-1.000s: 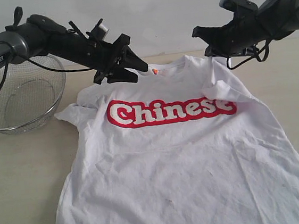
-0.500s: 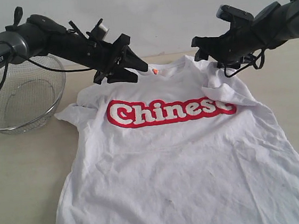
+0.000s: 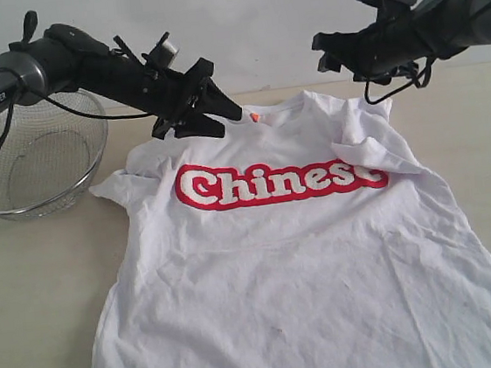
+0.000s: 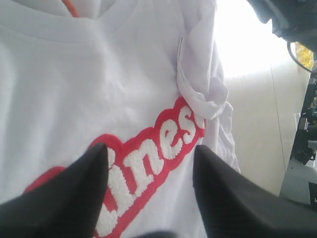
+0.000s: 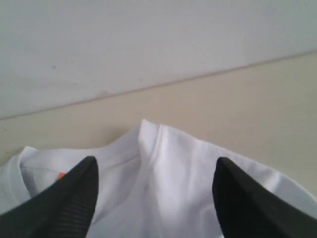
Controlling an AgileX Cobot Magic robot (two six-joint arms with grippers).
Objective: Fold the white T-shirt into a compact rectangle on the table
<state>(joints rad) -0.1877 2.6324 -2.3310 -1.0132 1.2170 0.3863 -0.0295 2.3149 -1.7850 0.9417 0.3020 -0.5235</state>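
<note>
The white T-shirt lies face up on the table, with red-outlined lettering across the chest and an orange neck tag at the collar. Its right sleeve is folded inward over the end of the lettering, and this fold also shows in the left wrist view. My left gripper hovers open above the left shoulder, nothing between its jaws. My right gripper hangs open in the air above the right shoulder, clear of the cloth.
A silver wire-mesh bowl stands at the back left, under the left arm. A pale wall rises just behind the table's far edge. The shirt's hem runs out of the exterior view at the front.
My right gripper has opened and risen off the shirt's right shoulder. The left arm and the rest of the shirt have not moved.
</note>
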